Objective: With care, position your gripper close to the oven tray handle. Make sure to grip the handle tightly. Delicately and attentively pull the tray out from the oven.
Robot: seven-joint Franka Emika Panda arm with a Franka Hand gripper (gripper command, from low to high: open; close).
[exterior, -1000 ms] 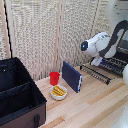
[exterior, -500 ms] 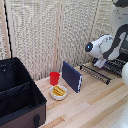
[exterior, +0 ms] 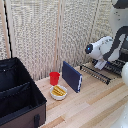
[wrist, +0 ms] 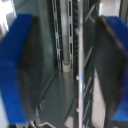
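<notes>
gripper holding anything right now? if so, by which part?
Nothing is held. In the wrist view the blue fingertips stand apart with the tray's wire bars in the gap, touching neither. The gripper is over the tray.

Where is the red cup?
In the exterior view, the red cup stands on the wooden table near the middle, just behind the small bowl and to the exterior view's left of the upright dark blue slab.

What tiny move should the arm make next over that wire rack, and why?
Probably close the jaws. In the wrist view the blue fingertips stand apart with a thin bar, likely the oven tray handle, between them, and the tray already juts out under the arm.
</notes>
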